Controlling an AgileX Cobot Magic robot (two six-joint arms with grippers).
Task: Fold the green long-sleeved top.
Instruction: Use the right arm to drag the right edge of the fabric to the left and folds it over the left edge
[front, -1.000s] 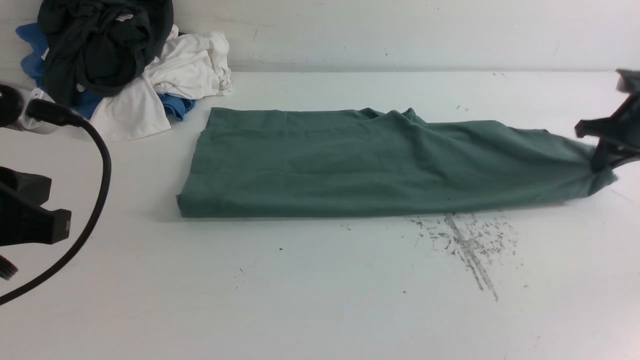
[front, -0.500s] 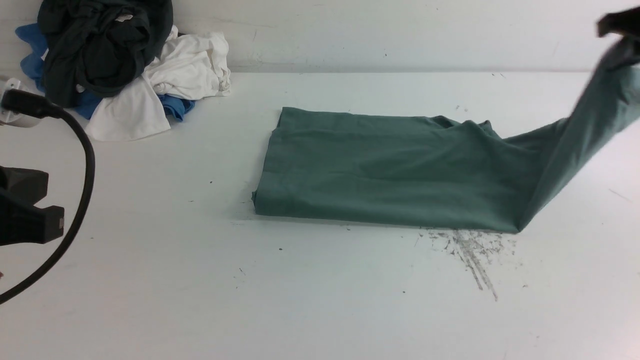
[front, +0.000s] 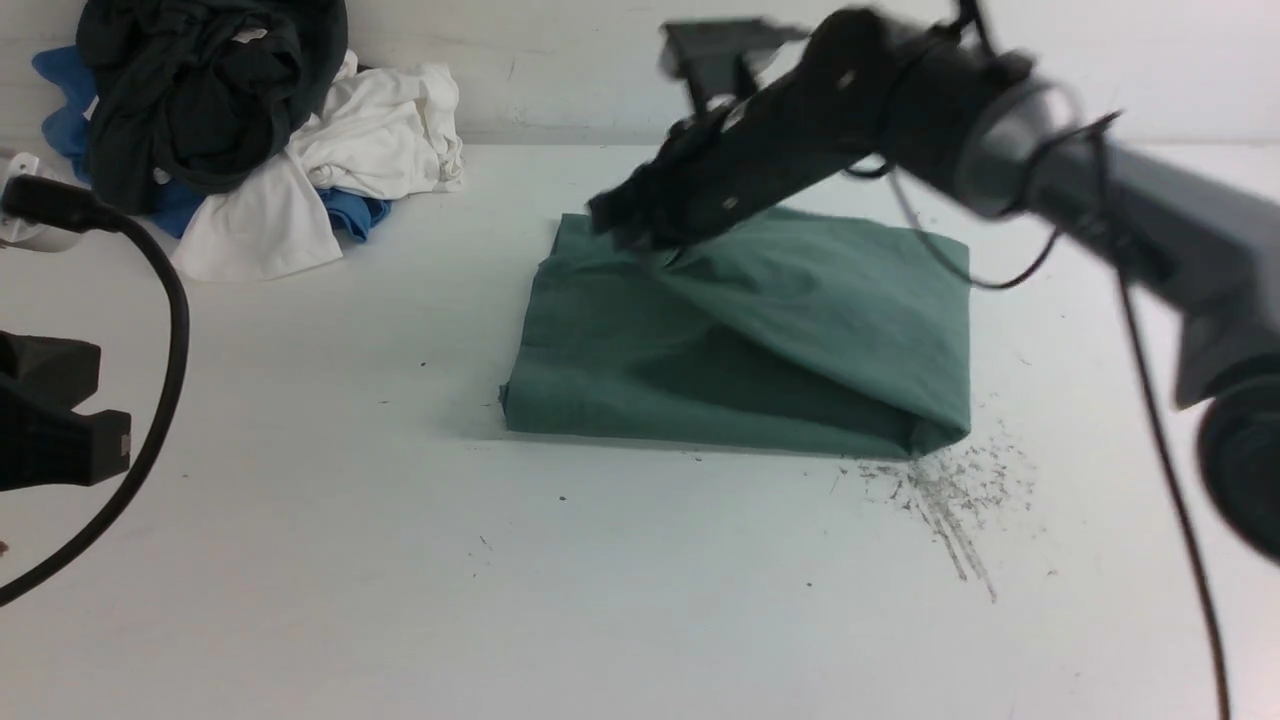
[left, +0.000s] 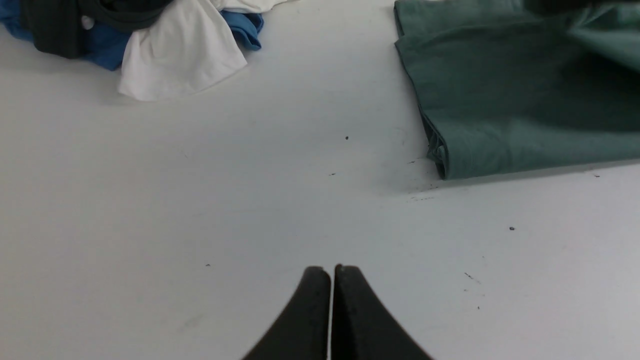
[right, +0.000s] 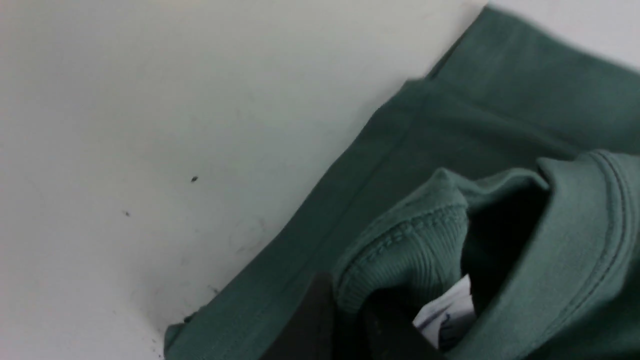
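The green long-sleeved top (front: 760, 340) lies folded in a rough square at mid-table, its right half doubled over onto the left. My right gripper (front: 640, 235) hangs over the top's far-left corner, shut on the ribbed neck edge (right: 400, 260), with a white neck label (right: 447, 310) showing just beside the fingers. The top's hem corner (left: 442, 160) shows in the left wrist view. My left gripper (left: 331, 272) is shut and empty, high over bare table at the near left, well apart from the top.
A pile of blackish, white and blue garments (front: 250, 120) sits at the far-left corner against the wall. A black cable (front: 180, 330) loops by the left arm. Dark scuff marks (front: 940, 500) streak the table near the top's front right corner.
My right arm has swung from the far right across to the left, carrying the top's raised end over and laying it onto the left half. The left arm stayed put.
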